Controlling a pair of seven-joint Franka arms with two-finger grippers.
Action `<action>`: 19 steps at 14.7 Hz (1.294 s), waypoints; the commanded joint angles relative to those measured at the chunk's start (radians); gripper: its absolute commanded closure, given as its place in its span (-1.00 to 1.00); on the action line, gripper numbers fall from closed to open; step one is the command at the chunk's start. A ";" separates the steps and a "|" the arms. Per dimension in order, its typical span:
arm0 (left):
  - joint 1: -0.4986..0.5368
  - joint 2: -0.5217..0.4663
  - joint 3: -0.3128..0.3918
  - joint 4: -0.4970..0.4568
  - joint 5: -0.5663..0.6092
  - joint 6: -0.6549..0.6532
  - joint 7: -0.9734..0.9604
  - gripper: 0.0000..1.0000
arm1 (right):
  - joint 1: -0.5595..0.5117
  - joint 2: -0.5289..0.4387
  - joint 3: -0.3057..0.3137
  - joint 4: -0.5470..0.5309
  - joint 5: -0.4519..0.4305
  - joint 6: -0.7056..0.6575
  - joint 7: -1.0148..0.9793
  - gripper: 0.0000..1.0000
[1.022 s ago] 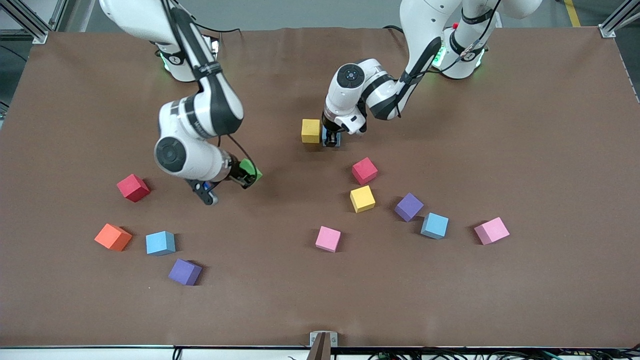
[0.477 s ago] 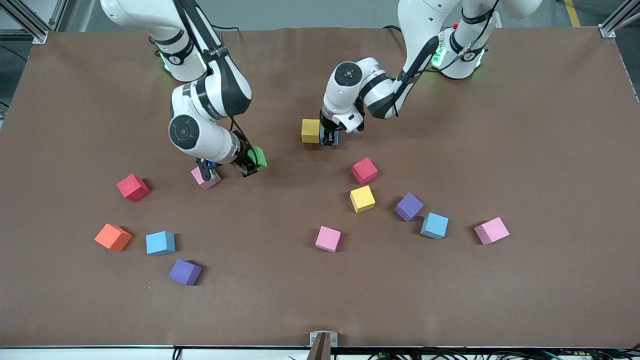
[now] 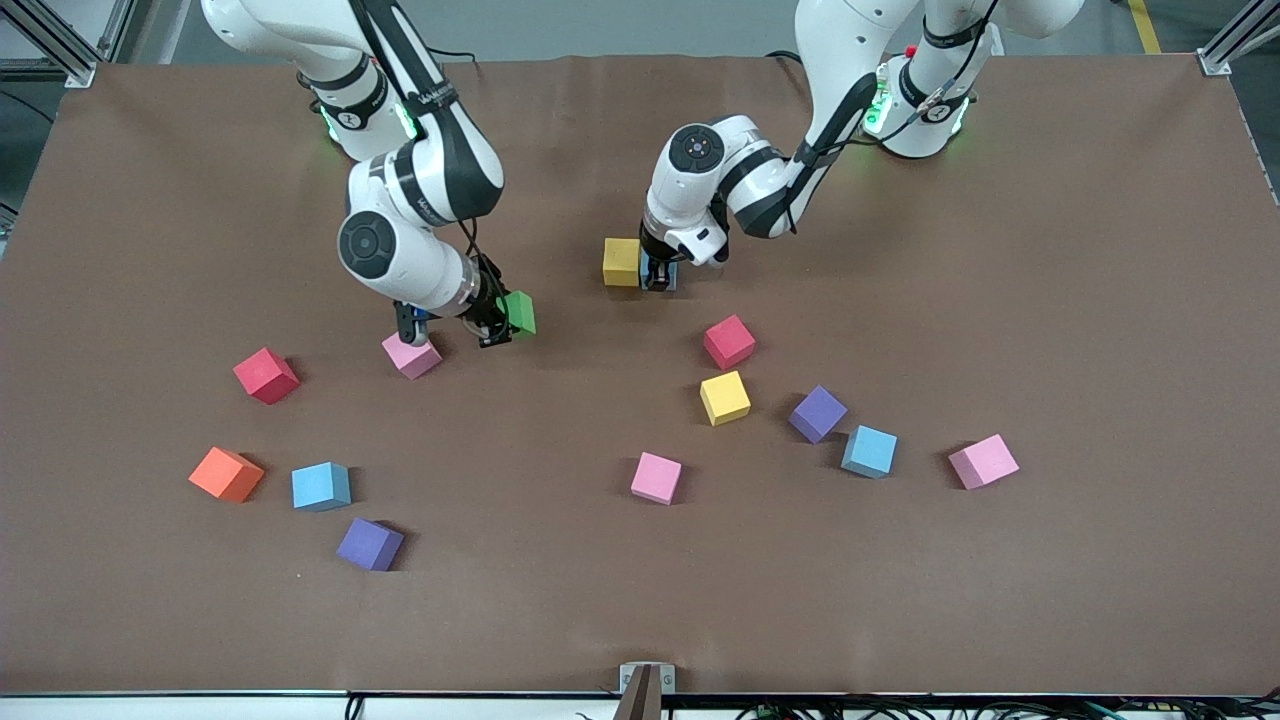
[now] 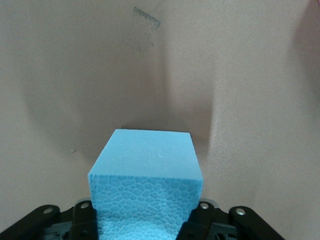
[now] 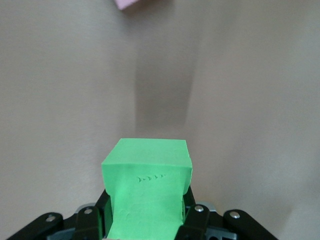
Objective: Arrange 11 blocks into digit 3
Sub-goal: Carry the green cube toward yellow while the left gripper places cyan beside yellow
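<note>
Over the table (image 3: 1000, 250), both jaws grip cubes (green, blue).

right pincer (image 3: 497, 322) carrying green block (image 3: 520, 312) toward yellow block (image 3: 621, 261), pink block (image 3: 412, 355) uncovered

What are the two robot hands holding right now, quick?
Left gripper: shut on a light blue cube, down beside the yellow cube.
Right gripper: shut on the green cube, up over the table.
</note>
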 commanded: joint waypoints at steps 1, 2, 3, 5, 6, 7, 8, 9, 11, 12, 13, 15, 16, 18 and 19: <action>-0.011 0.006 0.008 0.009 0.021 0.021 -0.035 0.99 | 0.013 -0.075 -0.004 -0.087 0.022 0.038 0.029 0.52; -0.013 0.006 0.008 0.007 0.021 0.023 -0.036 0.99 | 0.013 -0.083 -0.004 -0.091 0.022 0.038 0.038 0.50; -0.013 0.006 0.008 0.009 0.021 0.023 -0.036 0.99 | 0.014 -0.083 -0.002 -0.090 0.022 0.034 0.040 0.50; -0.013 0.006 0.006 0.009 0.021 0.026 -0.036 0.99 | 0.016 -0.078 -0.001 -0.091 0.022 0.029 0.064 0.54; -0.013 0.006 0.006 0.009 0.021 0.026 -0.036 0.99 | 0.017 -0.078 -0.001 -0.094 0.022 0.031 0.070 0.56; -0.013 0.006 0.006 0.009 0.021 0.026 -0.038 0.99 | 0.023 -0.080 0.001 -0.094 0.022 0.024 0.076 0.57; -0.013 0.006 0.006 0.009 0.021 0.026 -0.038 0.99 | 0.028 -0.081 0.001 -0.099 0.022 0.024 0.102 0.57; -0.014 0.008 0.006 0.009 0.021 0.027 -0.038 0.99 | 0.052 -0.080 0.002 -0.099 0.022 0.034 0.133 0.57; -0.014 0.008 0.006 0.009 0.021 0.027 -0.038 0.99 | 0.115 -0.077 0.001 -0.099 0.022 0.056 0.213 0.57; -0.014 0.008 0.006 0.009 0.021 0.027 -0.038 0.99 | 0.126 -0.077 0.001 -0.099 0.022 0.063 0.240 0.56; -0.014 0.008 0.005 0.009 0.021 0.027 -0.038 0.99 | 0.141 -0.077 0.001 -0.099 0.022 0.064 0.251 0.56; -0.014 0.014 0.005 0.007 0.021 0.027 -0.036 0.99 | 0.164 -0.071 0.001 -0.107 0.022 0.087 0.259 0.54; -0.016 0.018 0.005 0.007 0.021 0.027 -0.036 0.99 | 0.173 -0.071 0.002 -0.125 0.022 0.116 0.261 0.54; -0.028 0.025 0.006 0.006 0.021 0.027 -0.036 0.99 | 0.218 -0.071 0.003 -0.160 0.022 0.184 0.265 0.53; -0.028 0.025 0.006 0.006 0.023 0.027 -0.036 0.99 | 0.239 -0.068 0.003 -0.163 0.022 0.207 0.288 0.52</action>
